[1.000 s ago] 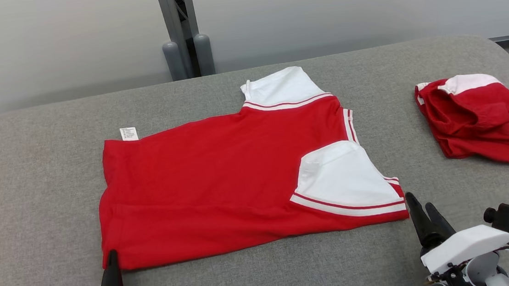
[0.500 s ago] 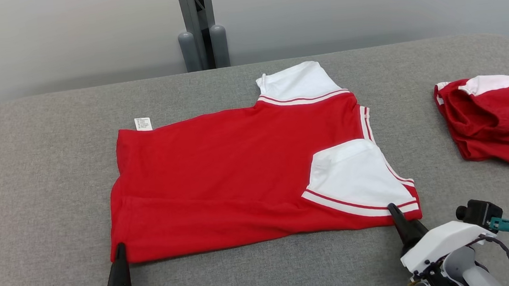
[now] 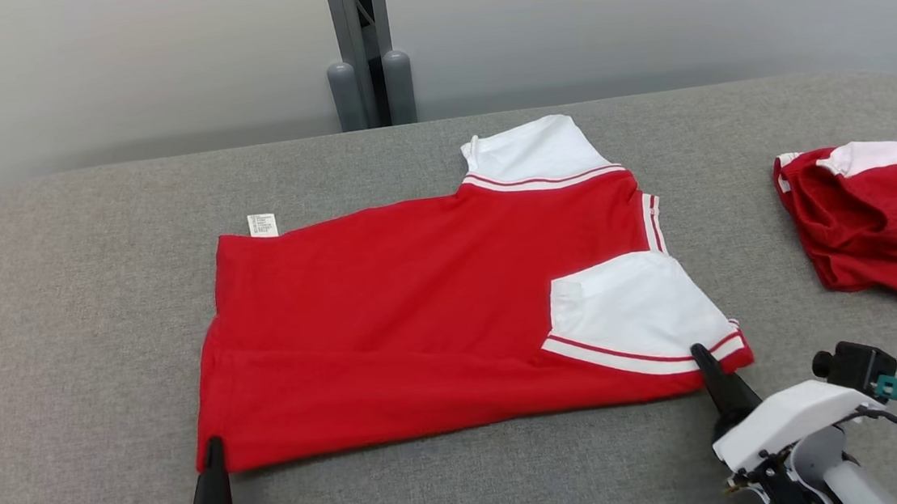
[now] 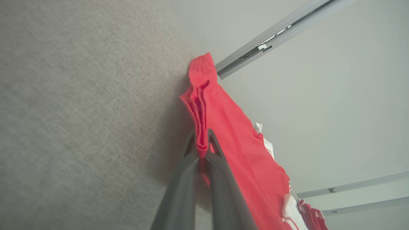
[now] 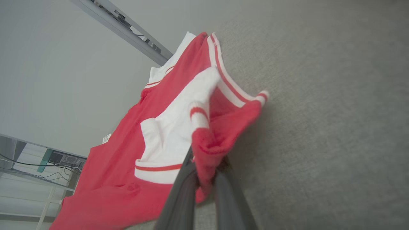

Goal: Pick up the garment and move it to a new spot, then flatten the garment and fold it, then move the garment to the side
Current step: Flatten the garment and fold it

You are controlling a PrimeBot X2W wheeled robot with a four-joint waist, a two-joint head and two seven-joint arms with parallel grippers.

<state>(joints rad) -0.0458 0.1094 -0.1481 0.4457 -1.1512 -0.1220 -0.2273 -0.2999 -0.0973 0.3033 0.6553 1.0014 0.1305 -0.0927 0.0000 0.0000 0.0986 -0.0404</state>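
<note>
Shirt [image 3: 422,319] lies flat on the table [image 3: 66,334], stretching ahead of both grippers with its long axis running between them: left gripper [image 3: 214,447] pinches the near hem corner, right gripper [image 3: 699,352] pinches the near sleeve-end corner.

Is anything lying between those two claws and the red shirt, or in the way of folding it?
Nothing visible. The left gripper and right gripper each pinch the shirt at its near edge. The other red garment lies apart, off to the right.
</note>
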